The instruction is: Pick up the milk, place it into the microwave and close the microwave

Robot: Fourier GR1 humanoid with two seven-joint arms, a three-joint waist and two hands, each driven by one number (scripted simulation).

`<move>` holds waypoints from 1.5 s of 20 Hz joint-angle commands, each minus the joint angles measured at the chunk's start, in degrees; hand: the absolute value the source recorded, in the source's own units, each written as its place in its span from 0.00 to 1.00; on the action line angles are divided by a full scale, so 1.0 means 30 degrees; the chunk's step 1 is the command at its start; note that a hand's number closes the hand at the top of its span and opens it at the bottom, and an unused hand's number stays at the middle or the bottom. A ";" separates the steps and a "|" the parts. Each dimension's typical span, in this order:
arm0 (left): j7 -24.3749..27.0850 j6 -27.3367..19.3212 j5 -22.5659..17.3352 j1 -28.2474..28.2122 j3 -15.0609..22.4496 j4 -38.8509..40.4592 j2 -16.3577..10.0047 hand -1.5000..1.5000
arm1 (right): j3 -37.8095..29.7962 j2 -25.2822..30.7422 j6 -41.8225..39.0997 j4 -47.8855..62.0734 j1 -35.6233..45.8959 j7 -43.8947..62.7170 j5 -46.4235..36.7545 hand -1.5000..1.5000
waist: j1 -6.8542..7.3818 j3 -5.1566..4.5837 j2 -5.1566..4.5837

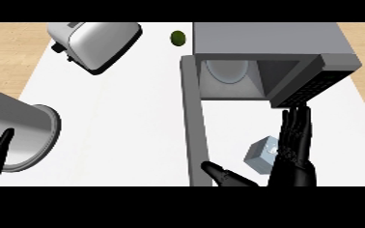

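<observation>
Nearest, at 5 o'clock in the view: right hand (292,168), open, fingers (296,125) straight and pressed together pointing to 12 o'clock, thumb splayed out toward 9 o'clock, gripping nothing. Sitting in that fork, the milk (261,155): a small pale carton on the white counter (128,125), lying at 9 o'clock from the fingers and 3 o'clock from the thumb tip, touching or just beside the fingers, contact not to be told. Looks upright, long axis rising toward the camera, corners turned diagonally to the hand. Calls, by the look of it, for a curl of fingers and thumb inward round the carton, then a lift toward 12 o'clock. Far closer to the carton than the left hand (6,147), a mere sliver at 9 o'clock on the view's edge beside a metal pot (32,133), open or closed not to be told. Just left of the thumb, running from 6 toward 12 o'clock, the microwave door (191,125), standing wide open like a grey rail, not across the path. Further out at 1 o'clock, the microwave (271,36), cavity gaping toward the hand, pale turntable (228,70) inside, dark control panel (314,84) right beyond the fingertips and probably the likeliest thing to clip on the way in. Farthest, at 11 o'clock, a toaster (96,43); at 12 o'clock, a small green fruit (178,38), both well apart from the route.
</observation>
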State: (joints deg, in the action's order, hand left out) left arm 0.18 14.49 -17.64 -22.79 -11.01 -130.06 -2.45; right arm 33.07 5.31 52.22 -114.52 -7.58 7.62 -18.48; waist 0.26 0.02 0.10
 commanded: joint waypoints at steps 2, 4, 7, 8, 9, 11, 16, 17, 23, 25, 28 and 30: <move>0.0683 0.0981 -0.0730 -0.0429 -0.0819 0.0528 -0.0058 0.00 | -0.0538 0.0357 0.0359 0.1200 -0.2229 -0.3981 0.2996 0.00 | -0.0050 0.0008 -0.0007; 0.0879 0.0949 -0.0332 0.0251 -0.0919 0.1164 0.0055 0.00 | -0.1202 0.0801 -0.0477 0.0756 -0.2458 -0.4673 0.3693 0.00 | -0.0099 0.0001 -0.0011; 0.1319 0.0801 0.0493 -0.1761 0.0658 -0.0152 0.0787 0.00 | -0.2065 0.0817 -0.1168 0.2065 -0.3435 -0.6595 0.5641 0.00 | -0.0042 0.0005 0.0002; 0.0273 0.0388 0.0066 0.1016 -0.0842 0.0998 -0.0129 0.00 | -0.3156 0.1186 -0.2066 0.2082 -0.3433 -0.7600 0.6967 0.00 | -0.0180 0.0012 -0.0024; 0.0653 0.0834 0.0495 -0.0695 -0.0272 0.0083 0.0619 0.00 | -0.0907 -0.0130 -0.0809 0.2496 -0.4969 -0.8749 0.5622 0.00 | -0.0112 0.0004 0.0004; 0.0632 0.1124 -0.0109 -0.0821 -0.0667 -0.0415 0.0458 0.00 | -0.3538 0.0170 -0.2599 0.4230 -0.3251 -0.9303 0.7871 0.00 | -0.0027 0.0008 -0.0011; 0.0382 0.1347 -0.0318 0.0190 -0.1158 0.0974 0.0202 0.00 | -0.2843 -0.0510 -0.3120 0.4942 -0.5436 -1.2454 0.8241 0.00 | -0.0126 -0.0002 -0.0013; 0.0466 0.1553 -0.1288 -0.0298 -0.1870 0.0253 0.0021 0.00 | -0.4584 -0.0338 -0.4144 0.6922 -0.3075 -1.2094 0.9045 0.00 | -0.0006 0.0001 -0.0021; 0.0685 0.1708 0.0135 -0.0990 -0.0677 0.0199 0.0802 0.00 | -0.4348 0.0332 -0.4827 0.6740 -0.4394 -1.3047 0.8682 0.00 | -0.0050 -0.0007 -0.0017; 0.0324 0.1256 -0.0367 0.0587 -0.1275 0.0863 0.0457 0.00 | -0.5134 0.0031 -0.6045 0.8425 -0.4339 -1.4885 0.9680 0.00 | -0.0116 -0.0001 -0.0027; -0.0979 0.0910 -0.0732 -0.1053 -0.0389 -0.1947 0.0804 0.00 | -0.6236 -0.0500 -0.6302 1.0624 -0.1822 -1.4791 0.9887 0.00 | 0.0025 0.0005 -0.0025; -0.0931 0.1446 -0.1278 -0.0914 -0.1420 -0.1205 0.0701 0.00 | -0.6405 -0.0247 -0.6546 0.9209 -0.3972 -1.5350 1.0336 0.00 | -0.0066 -0.0003 -0.0012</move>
State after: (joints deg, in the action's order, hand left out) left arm 0.06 19.26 -20.03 -26.04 -14.20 -132.48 -0.43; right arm 16.20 5.35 34.77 -89.31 -18.40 -34.79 10.42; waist 0.17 0.01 0.06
